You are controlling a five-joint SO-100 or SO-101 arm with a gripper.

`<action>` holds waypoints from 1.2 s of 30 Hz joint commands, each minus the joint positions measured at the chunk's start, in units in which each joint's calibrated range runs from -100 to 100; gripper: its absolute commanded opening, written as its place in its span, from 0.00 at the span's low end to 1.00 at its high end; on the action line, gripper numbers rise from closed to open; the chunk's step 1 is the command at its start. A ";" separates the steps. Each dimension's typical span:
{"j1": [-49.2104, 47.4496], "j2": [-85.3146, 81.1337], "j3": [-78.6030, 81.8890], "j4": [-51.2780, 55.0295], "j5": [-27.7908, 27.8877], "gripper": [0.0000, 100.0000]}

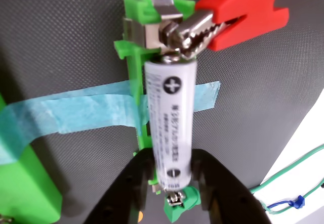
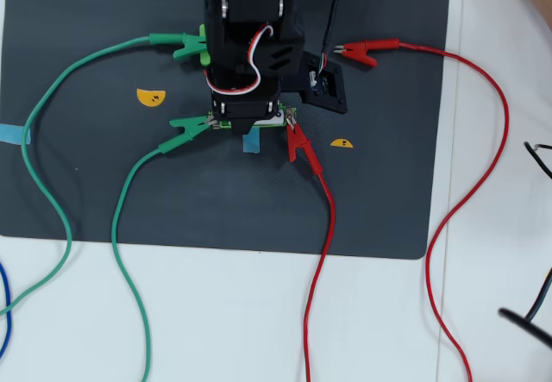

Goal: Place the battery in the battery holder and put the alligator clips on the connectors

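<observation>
- On the dark mat of the desk, the battery holder lies fixed by blue tape, evidently so pressing cannot shift it.
- The battery lies along the holder's slot, plus end toward 12 o'clock in the wrist view.
- The tool straddles the battery's lower end, jaws partly spread; whether they grip it cannot be determined.
- A red alligator clip bites the connector at 12 o'clock.
- In the overhead view, a green clip sits at the holder's 9 o'clock end.
</observation>
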 commanded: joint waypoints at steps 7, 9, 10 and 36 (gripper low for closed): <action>0.50 -0.90 -1.51 -0.20 0.14 0.17; 0.70 -0.98 -1.51 0.15 0.19 0.17; 0.80 -1.07 -1.51 0.23 0.19 0.17; -1.62 -8.98 -2.30 2.73 1.60 0.01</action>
